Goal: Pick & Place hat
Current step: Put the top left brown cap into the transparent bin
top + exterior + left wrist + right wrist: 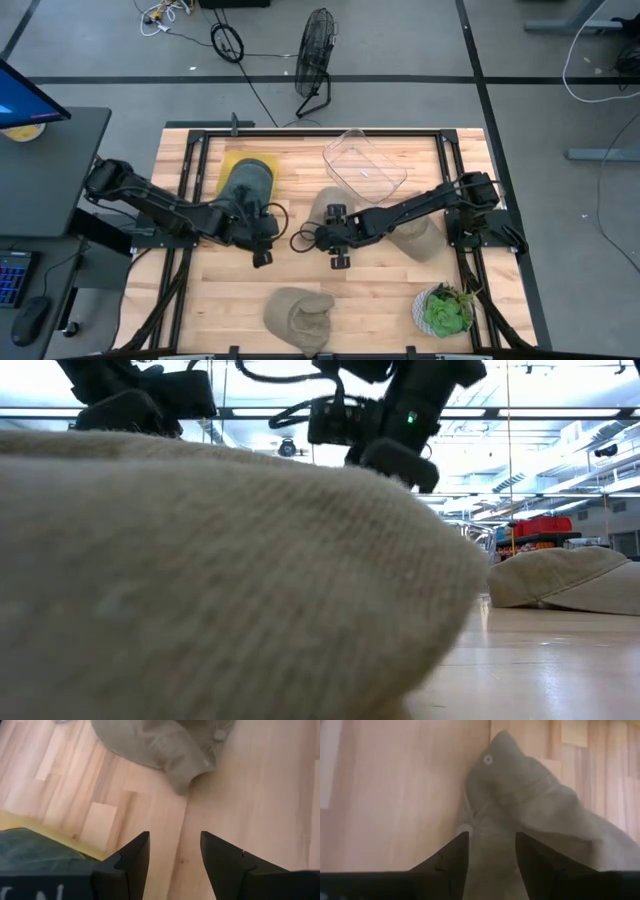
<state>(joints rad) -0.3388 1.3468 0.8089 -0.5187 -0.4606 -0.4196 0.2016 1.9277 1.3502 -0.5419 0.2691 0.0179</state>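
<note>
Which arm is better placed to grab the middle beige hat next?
Right. The right gripper is open with the hat directly ahead, its fabric showing between the fingers. The left gripper, also open, points at bare table beside the green hat.

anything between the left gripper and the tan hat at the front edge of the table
Nothing: in the high view only bare wood lies between the left gripper and the tan hat.

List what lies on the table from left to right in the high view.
Dark green hat on a yellow mat → left gripper → beige hat at the front edge → middle beige hat → right gripper → clear plastic bin → another beige hat → potted plant.
</note>
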